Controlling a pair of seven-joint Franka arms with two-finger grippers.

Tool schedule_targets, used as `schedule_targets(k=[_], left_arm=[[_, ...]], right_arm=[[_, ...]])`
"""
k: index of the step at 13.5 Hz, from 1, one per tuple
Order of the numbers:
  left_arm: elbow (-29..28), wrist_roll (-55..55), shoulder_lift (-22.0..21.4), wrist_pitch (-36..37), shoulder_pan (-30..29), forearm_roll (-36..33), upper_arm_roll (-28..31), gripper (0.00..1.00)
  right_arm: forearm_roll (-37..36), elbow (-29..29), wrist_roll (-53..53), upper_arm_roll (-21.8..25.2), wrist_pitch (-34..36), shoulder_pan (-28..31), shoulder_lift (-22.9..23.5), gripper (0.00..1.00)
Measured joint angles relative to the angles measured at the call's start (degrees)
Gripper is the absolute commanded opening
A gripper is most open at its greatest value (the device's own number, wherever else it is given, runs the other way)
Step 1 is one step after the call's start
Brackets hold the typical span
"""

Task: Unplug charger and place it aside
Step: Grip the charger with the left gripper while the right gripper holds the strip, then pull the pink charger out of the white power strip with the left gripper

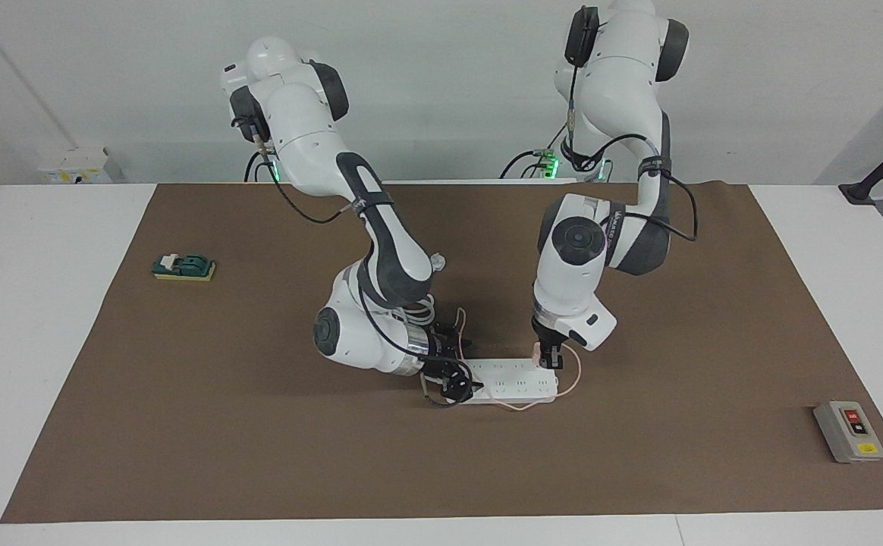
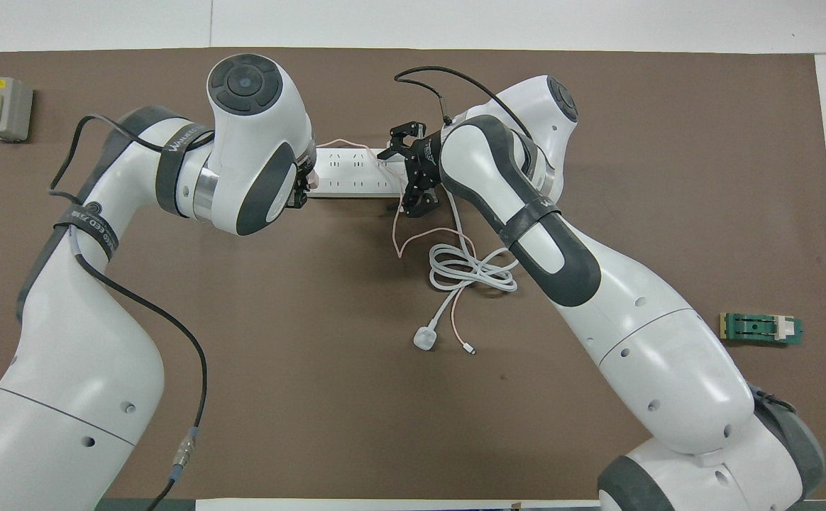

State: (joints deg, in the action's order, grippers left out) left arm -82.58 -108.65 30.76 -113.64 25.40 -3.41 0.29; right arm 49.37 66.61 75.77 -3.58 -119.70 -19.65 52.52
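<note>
You had the charger [image 1: 538, 351], a small pink cube, unplugged and held just above the power strip [image 1: 513, 383] at the end toward the left arm, mid-mat. Your left gripper [image 1: 548, 362] stood straight down on it, fingers apparently pinched on the cube's sides. Your right gripper [image 1: 453, 383] lay across the strip's other end, seemingly bracing it; those fingers were spread wide open. The cube looked light, hard and smooth, likely to slip, so a low grip on its flat sides suited it. The thin pink cable [image 2: 413, 238] looked limp and would trail, so not a place to pull.
</note>
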Motion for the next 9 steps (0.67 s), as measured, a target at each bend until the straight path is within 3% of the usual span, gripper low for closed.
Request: schedule_targets(k=[9], left_arm=[[0.01,8.50,-6.10,6.15,0.07,0.00,0.34,0.00]], right_arm=[[-0.22,-3.63,-1.24,0.38,-0.38,0.70,3.02,1.00]])
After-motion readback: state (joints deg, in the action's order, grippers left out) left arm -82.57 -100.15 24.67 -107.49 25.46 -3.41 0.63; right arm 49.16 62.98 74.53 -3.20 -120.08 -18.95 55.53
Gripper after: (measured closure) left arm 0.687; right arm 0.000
